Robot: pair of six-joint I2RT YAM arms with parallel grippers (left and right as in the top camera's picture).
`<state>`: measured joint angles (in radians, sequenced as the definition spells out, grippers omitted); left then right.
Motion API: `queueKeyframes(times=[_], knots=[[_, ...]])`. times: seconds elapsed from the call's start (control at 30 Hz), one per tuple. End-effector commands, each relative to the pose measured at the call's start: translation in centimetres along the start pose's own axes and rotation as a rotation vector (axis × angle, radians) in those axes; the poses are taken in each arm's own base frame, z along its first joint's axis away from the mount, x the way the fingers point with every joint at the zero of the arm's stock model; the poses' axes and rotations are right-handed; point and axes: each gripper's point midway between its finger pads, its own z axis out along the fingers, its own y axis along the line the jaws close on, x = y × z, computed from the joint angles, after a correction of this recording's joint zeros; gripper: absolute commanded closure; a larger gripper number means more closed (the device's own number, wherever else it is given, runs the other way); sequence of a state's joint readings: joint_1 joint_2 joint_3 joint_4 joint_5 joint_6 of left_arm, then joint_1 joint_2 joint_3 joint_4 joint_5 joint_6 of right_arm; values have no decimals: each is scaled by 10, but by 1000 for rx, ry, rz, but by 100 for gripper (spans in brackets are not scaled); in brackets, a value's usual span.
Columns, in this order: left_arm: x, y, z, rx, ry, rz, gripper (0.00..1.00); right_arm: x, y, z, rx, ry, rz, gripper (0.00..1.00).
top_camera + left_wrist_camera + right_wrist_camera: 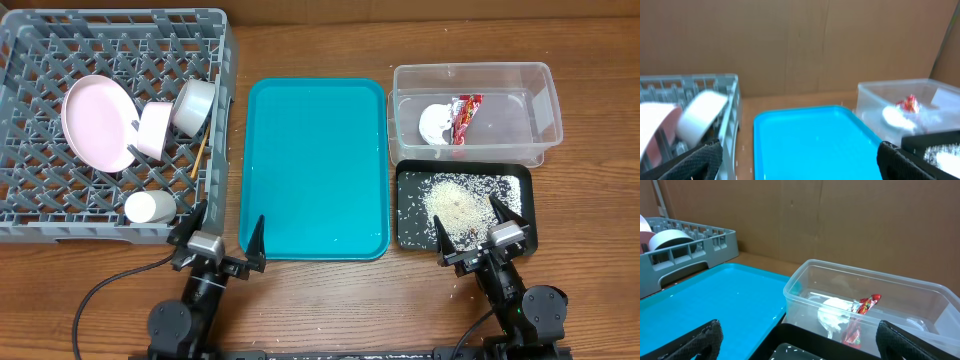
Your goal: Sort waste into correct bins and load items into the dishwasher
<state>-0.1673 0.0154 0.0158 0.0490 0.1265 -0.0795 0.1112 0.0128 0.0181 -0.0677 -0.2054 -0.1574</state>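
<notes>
The grey dish rack [30, 225] at the left holds the white-pink plate [98, 122], the pale pink bowl [154, 131], the grey-green bowl [194, 106], a chopstick [199, 156] and a white cup [150, 206]. The clear tub [541, 95] holds the white napkin [437, 122] and red wrapper [466, 117]; both show in the right wrist view [835, 312] [862, 307]. Rice [460, 205] lies in the black tray [404, 235]. My left gripper [221, 236] is open at the teal tray's near left corner. My right gripper [478, 233] is open over the black tray's near edge.
A large flat teal tray [315, 165] lies between the rack and the bins; it fills the lower middle of the left wrist view [810, 142]. A few rice grains lie on the wooden table near the black tray. A brown cardboard wall stands behind the table.
</notes>
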Motion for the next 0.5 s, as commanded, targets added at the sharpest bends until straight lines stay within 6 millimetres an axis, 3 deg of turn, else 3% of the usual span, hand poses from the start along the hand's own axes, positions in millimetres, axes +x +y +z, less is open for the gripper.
queueKeyframes(times=[0.0, 0.23, 0.47], knots=[[2, 3, 0, -10, -3, -13, 0, 1, 0, 0, 1, -5, 2, 0], [31, 6, -2, -27, 114, -28, 0, 1, 0, 0, 1, -5, 2, 0], [32, 6, -2, -26, 117, -29, 0, 1, 0, 0, 1, -5, 2, 0]])
